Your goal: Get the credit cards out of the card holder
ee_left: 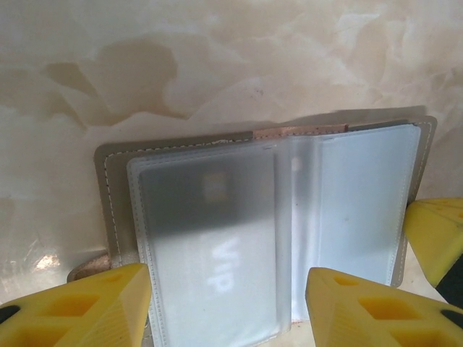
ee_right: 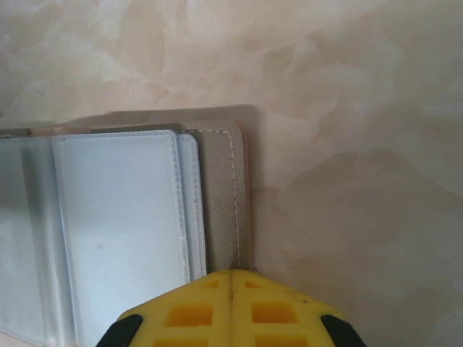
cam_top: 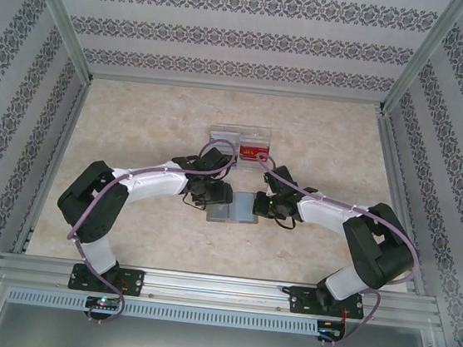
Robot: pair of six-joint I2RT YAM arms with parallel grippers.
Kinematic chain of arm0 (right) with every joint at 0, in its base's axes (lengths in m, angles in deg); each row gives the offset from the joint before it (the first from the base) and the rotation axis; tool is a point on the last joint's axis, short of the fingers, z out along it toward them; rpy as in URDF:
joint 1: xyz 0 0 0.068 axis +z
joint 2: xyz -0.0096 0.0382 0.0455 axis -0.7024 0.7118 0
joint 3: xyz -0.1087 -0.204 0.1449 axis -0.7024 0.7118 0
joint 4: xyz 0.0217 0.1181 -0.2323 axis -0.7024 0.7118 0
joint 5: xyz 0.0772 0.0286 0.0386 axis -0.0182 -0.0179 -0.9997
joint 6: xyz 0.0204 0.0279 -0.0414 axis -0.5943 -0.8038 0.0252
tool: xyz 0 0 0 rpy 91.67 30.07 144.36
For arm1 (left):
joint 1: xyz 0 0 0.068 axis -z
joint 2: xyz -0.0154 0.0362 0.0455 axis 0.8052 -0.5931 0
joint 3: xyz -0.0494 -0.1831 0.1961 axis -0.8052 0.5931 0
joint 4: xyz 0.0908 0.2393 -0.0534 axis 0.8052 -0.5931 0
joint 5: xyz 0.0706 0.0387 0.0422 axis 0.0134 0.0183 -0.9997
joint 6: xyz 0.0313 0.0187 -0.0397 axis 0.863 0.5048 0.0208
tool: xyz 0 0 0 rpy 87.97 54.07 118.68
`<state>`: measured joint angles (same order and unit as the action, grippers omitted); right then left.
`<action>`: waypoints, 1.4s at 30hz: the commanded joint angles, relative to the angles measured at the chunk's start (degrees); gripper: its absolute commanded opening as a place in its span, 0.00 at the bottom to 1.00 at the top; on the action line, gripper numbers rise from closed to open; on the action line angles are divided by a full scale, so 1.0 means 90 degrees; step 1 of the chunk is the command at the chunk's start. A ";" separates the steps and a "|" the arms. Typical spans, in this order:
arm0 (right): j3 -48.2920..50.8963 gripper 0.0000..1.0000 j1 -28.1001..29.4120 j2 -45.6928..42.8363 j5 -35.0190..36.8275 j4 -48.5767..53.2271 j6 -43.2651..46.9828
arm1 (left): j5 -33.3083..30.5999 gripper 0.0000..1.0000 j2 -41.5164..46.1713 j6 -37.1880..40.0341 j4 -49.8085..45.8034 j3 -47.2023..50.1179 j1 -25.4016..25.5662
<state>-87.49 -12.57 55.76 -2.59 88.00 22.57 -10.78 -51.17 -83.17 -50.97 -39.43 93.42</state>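
You have the card holder (cam_top: 234,208) lying open like a book on the marbled worktop (cam_top: 137,121), grey cover down and pale frosted pockets (ee_left: 347,210) up. Your left pincer (ee_left: 228,307) stands about half open over the holder's left page, with one yellow finger (ee_left: 79,307) at the outer edge of that pocket and the other at the spine side. The pocket lies between them, and you cannot tell whether either finger is touching it. Inside that left pocket sits a pale card (ee_left: 210,246), its "VIP" lettering showing faintly through the plastic. Your right pincer (ee_right: 231,289) is fully closed with nothing between its fingers, and its tip is about midway along the holder's right-hand cover edge, just beside the stitching. Beyond the holder, near its far edge, stands a clear box (cam_top: 226,133) with a red card (cam_top: 253,152) in its right-hand compartment.
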 commanded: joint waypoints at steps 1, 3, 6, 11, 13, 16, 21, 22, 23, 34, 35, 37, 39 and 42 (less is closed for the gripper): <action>0.0019 0.00 0.0081 0.0212 0.0011 0.0057 0.0072 | 0.0113 0.59 -0.0090 0.0083 0.0172 -0.0062 0.0099; 0.0029 0.00 0.0081 0.0209 0.0007 0.0053 0.0072 | 0.0126 0.59 -0.0148 0.0073 0.0174 -0.0052 0.0108; 0.0029 0.00 0.0081 0.0188 0.0017 0.0053 0.0072 | 0.0098 0.59 -0.0240 0.0083 0.0104 -0.0065 0.0110; 0.0019 0.00 0.0081 0.0195 0.0019 0.0055 0.0066 | 0.0040 0.59 -0.0384 0.0066 -0.0078 -0.0104 0.0119; 0.0019 0.00 0.0081 0.0193 0.0008 0.0054 0.0071 | 0.0082 0.59 -0.0416 0.0082 -0.0069 -0.0119 0.0130; 0.0039 0.00 0.0081 0.0193 0.0014 0.0046 0.0071 | 0.0204 0.59 -0.0438 0.0059 0.0063 -0.0171 0.0187; 0.0039 0.00 0.0081 0.0174 0.0019 0.0044 0.0062 | 0.0345 0.60 -0.0551 0.0003 0.0229 -0.0423 0.0362; 0.0039 0.00 0.0081 0.0169 0.0021 0.0043 0.0059 | 0.0372 0.60 -0.0591 0.0005 0.0241 -0.0496 0.0392; 0.0044 0.00 0.0081 0.0170 0.0031 0.0046 0.0048 | 0.0401 0.60 -0.0618 -0.0001 0.0258 -0.0554 0.0429; 0.0247 0.00 -0.0146 -0.0460 0.0266 0.0114 0.0030 | 0.0652 0.60 -0.0914 -0.0099 0.0558 -0.0905 0.0579; 0.0288 0.00 -0.0184 -0.0578 0.0315 0.0129 0.0024 | 0.0679 0.60 -0.0953 -0.0095 0.0591 -0.0949 0.0588; 0.0403 0.00 -0.0290 -0.0882 0.0425 0.0202 0.0006 | 0.0743 0.60 -0.1045 -0.0111 0.0658 -0.1051 0.0617; 0.0509 0.00 -0.0383 -0.1167 0.0514 0.0268 -0.0003 | 0.0778 0.60 -0.1134 -0.0116 0.0671 -0.1197 0.0660; 0.0647 0.00 -0.0527 -0.1581 0.0565 0.0387 -0.0013 | 0.0857 0.60 -0.1251 -0.0122 0.0742 -0.1389 0.0729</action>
<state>-82.99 -16.46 44.28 0.34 89.71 22.50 -4.31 -61.14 -83.67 -46.48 -49.92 98.81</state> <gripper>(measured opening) 0.065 0.598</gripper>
